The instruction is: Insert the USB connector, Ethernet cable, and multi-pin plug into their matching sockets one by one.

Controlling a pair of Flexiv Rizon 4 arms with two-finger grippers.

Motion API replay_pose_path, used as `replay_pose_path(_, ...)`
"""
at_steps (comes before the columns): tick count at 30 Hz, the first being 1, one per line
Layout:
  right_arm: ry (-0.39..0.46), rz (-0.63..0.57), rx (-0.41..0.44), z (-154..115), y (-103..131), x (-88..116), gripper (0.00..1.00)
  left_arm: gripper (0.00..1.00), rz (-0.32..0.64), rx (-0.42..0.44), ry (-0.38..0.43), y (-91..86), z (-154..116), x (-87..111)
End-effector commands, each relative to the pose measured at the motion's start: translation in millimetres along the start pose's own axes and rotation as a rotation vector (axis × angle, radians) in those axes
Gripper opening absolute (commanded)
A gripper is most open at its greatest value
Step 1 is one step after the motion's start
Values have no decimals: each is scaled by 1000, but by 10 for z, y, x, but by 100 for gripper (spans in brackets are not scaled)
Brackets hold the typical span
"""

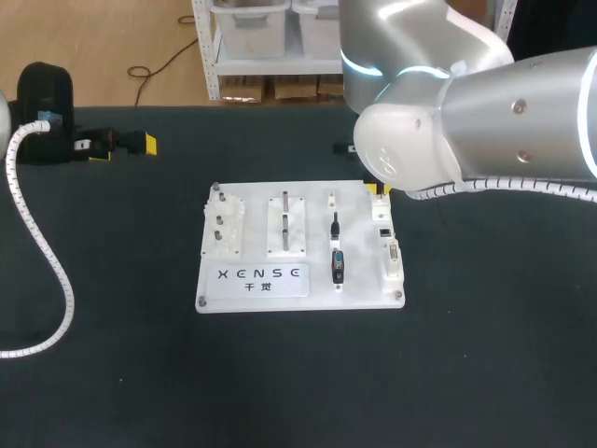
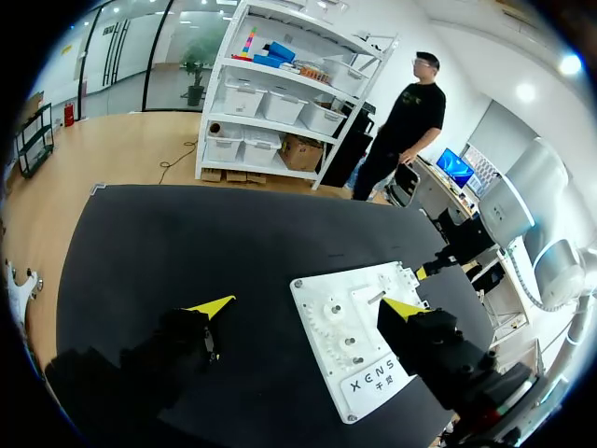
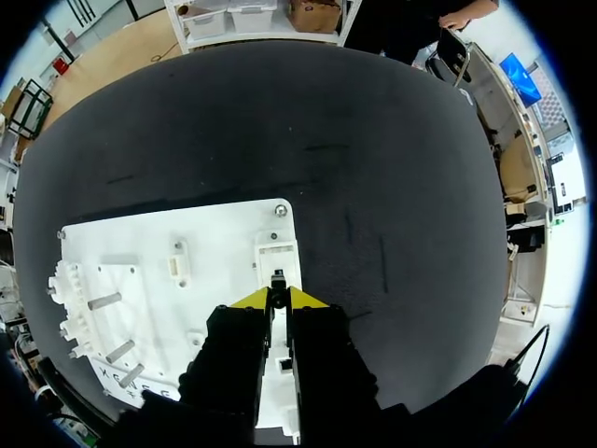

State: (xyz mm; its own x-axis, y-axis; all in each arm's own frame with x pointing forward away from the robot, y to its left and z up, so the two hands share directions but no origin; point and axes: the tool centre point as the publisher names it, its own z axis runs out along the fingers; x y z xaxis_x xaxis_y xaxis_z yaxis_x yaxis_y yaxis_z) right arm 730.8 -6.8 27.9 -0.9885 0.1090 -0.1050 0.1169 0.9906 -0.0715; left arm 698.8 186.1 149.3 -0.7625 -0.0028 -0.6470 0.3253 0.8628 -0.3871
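The left gripper (image 1: 123, 149) sits at the far left of the table (image 1: 485, 355), well apart from the board (image 1: 359, 245), with its fingers spread wide. On the board, a black cable (image 1: 336, 224) and, nearer the front edge, the multi-pin plug (image 1: 338, 266) lie in a column just left of the sockets (image 1: 390, 247). The right gripper (image 3: 278, 297) hangs over the board's far right corner. Its fingers are pressed close, pinching a small black connector (image 3: 277, 278) at the corner socket (image 3: 277, 254). Whether the connector is seated there, I cannot tell.
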Motion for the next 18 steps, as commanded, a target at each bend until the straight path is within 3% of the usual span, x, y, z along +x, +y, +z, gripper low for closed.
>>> replay_pose_path(1, -3, 4, -1, 33, -37, 18, 0, 100, -1, -7, 6, -13, 0, -12)
replay_pose_path(18, 2, -13, -11, 45, -10, 17, 0, 100, -1, -7, 6, -13, 0, -12)
